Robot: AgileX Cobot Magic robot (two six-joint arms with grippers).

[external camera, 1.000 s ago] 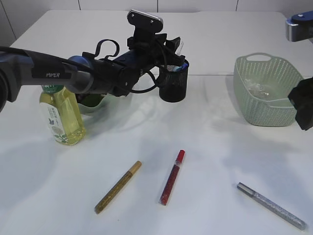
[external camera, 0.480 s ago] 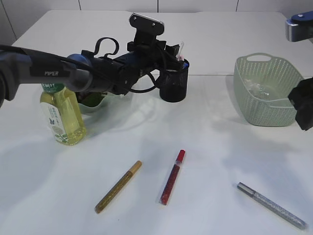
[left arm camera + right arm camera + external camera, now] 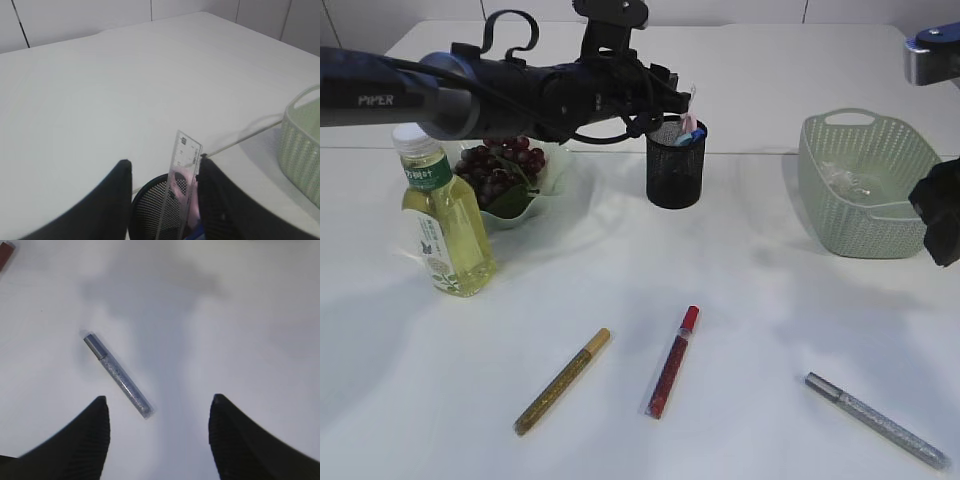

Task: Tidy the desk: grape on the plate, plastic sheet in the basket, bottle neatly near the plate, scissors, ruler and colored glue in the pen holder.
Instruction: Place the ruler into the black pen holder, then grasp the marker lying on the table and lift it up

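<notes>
Thin, stiff and slippery, the clear ruler [image 3: 181,187]: probably light, best pinched flat across its faces near the top edge, never by the corners. Standing upright in the black mesh pen holder [image 3: 675,165] at upper centre of the exterior view, beside something pink. Seen in the left wrist view rising between the spread fingers of the left gripper [image 3: 162,200], closer to the right-hand finger; touching or clear, impossible to tell, so likely let go. Right gripper [image 3: 157,435] agape and empty, hovering over the silver glitter glue [image 3: 118,375], which lies up and left of its gap. Red glue [image 3: 672,362] and gold glue [image 3: 562,381] lying low centre, unclaimed.
</notes>
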